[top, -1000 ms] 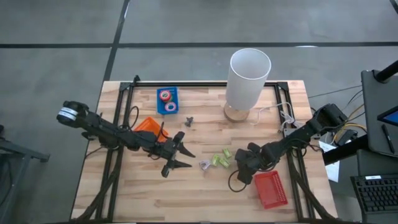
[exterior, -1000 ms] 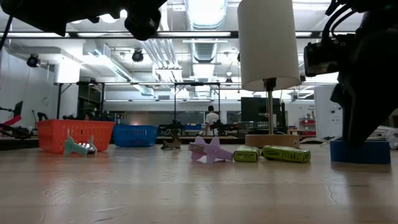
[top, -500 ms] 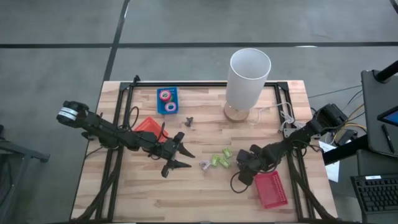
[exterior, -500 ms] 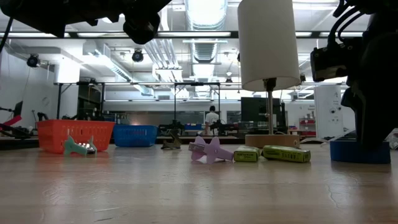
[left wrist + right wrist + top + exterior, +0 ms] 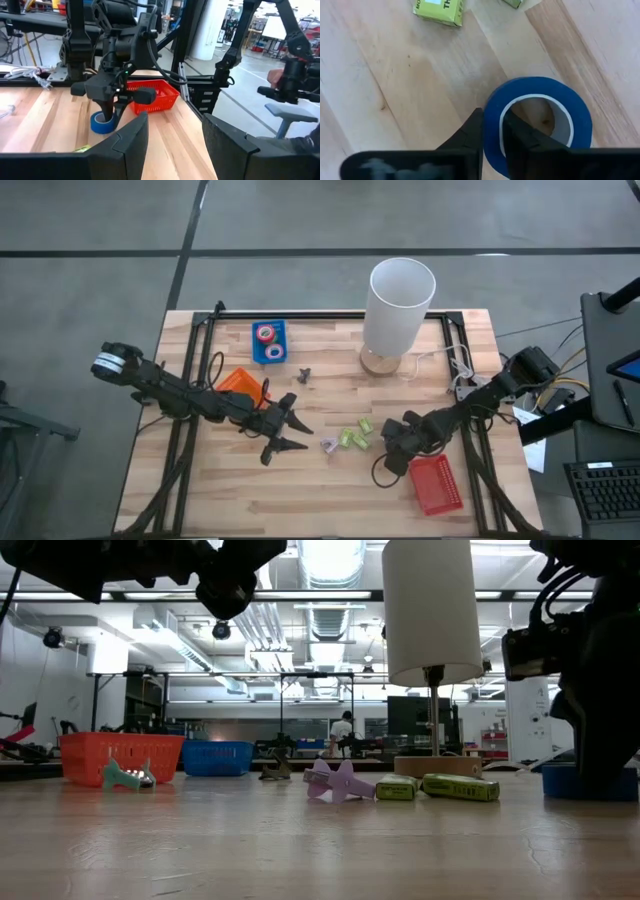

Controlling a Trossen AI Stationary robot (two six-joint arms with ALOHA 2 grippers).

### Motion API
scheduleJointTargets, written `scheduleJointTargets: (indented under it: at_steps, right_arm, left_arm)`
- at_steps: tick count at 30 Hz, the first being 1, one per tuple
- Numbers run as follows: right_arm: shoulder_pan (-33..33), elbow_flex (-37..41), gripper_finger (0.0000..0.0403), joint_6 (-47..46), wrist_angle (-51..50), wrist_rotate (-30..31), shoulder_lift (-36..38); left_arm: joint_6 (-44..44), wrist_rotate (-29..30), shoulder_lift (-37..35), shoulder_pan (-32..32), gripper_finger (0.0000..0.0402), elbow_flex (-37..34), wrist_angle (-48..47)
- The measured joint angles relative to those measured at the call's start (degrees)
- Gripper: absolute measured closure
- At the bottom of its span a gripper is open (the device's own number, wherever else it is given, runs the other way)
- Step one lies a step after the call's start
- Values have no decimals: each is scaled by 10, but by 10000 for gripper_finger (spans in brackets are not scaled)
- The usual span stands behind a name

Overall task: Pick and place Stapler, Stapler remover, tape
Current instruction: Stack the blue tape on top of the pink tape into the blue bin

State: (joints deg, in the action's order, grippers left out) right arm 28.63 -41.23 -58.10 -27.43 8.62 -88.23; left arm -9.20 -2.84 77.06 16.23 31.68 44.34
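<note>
A blue tape roll (image 5: 540, 125) lies flat on the wooden table (image 5: 300, 480) beside a red basket (image 5: 437, 483). My right gripper (image 5: 492, 112) points steeply down at it and is shut on its wall. In the high view the gripper (image 5: 392, 460) covers the roll. A purple stapler remover (image 5: 328, 445) rests on the table left of it, a teal one (image 5: 125, 775) farther off. My left gripper (image 5: 295, 430) hovers open and level over the table's middle. The stapler is out of view. My right gripper pinches the tape roll's ring wall (image 5: 492, 131), one finger (image 5: 520, 142) inside the hole and the other (image 5: 470, 135) outside. The fingers come from above, slanting down. The roll lies flat on the table.
A tall white lamp (image 5: 400, 305) stands at the far side. A blue tray (image 5: 268, 340) at the far left holds two tape rolls. An orange basket (image 5: 240, 383) sits under my left arm. Yellow-green boxes (image 5: 353, 437) and a small dark piece (image 5: 303, 373) lie mid-table.
In the low view my right gripper has edged down over the blue tape roll and hides more of it. The roll stays flat on the table.
</note>
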Motion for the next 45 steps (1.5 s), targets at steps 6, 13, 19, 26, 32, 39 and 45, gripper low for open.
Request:
scheduleJointTargets:
  at_steps: [6,13,19,26,32,39,45]
  right_arm:
    - [0,-24,362,28,-1,-3,4]
    - [0,-85,358,100,26,6,11]
    - [0,-151,358,212,92,34,11]
    - [0,-219,358,347,145,92,11]
    - [-3,-249,357,434,190,127,10]
    - [-10,-250,359,509,267,126,10]
    - [-19,-250,357,543,311,125,10]
  left_arm:
    - [15,0,0,0,213,0,0]
    - [118,26,0,0,213,0,-4]
    - [196,97,0,1,213,0,-4]
    - [198,134,0,3,213,8,-3]
    - [214,135,0,4,213,23,-3]
    - [242,135,0,4,213,60,-2]
    - [254,135,0,4,213,84,-2]
